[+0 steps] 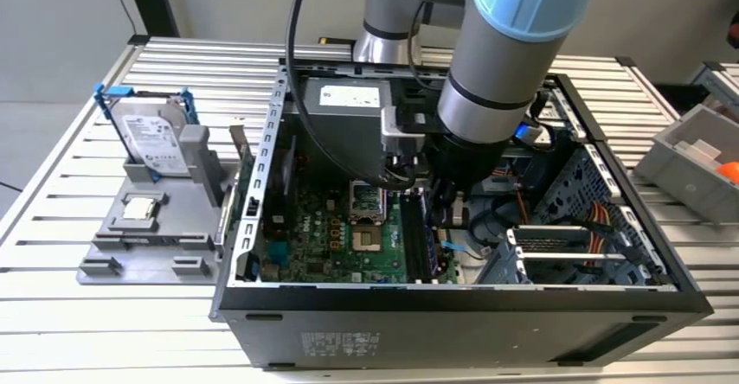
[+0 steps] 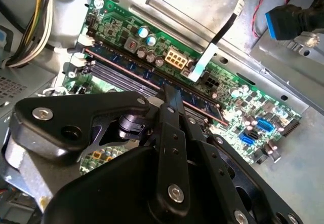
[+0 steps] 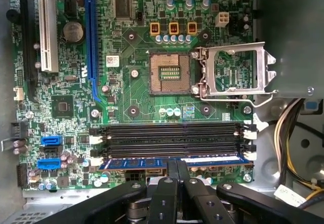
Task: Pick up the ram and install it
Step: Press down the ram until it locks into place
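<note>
Blue-green, the ram [image 3: 174, 161] sat in its slot [image 3: 172, 169], my pincer [image 3: 177, 169] closed thinly around it; uneven pressure risked cocking it.

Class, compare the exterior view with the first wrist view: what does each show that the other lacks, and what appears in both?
Exterior view alone: the hard drive in its blue frame and the small processor chip, both on a grey stand outside the computer case, plus the arm reaching into the case.

First wrist view alone: the pincer closed on the ram, which lies along the nearest memory slot, beside three empty black slots.

Both: the green motherboard and its open processor socket.
</note>
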You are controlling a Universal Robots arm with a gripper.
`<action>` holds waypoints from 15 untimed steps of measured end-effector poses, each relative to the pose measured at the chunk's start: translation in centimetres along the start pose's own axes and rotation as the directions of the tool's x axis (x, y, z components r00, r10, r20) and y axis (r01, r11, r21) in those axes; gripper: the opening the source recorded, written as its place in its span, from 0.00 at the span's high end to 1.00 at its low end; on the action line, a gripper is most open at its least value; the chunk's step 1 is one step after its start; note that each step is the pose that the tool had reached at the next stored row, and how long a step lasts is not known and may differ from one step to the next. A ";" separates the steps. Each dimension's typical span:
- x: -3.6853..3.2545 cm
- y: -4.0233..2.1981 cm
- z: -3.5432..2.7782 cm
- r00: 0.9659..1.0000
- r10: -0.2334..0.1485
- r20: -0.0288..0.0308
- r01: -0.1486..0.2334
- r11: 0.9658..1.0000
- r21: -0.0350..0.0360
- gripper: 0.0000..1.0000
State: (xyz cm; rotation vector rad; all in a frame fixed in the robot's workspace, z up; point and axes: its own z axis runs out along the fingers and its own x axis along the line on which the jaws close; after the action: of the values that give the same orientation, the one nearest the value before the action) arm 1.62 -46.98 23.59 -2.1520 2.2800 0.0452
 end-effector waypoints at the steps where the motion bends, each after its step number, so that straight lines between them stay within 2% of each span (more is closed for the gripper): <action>1: 0.00 0.00 0.00 1.000 0.000 0.000 0.000 1.000 0.000 1.00; 15: 0.00 0.01 0.06 1.000 0.000 0.000 0.000 1.000 -0.001 1.00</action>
State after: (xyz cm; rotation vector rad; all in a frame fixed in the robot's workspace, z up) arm 1.61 -46.97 23.53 -2.1524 2.2807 0.0455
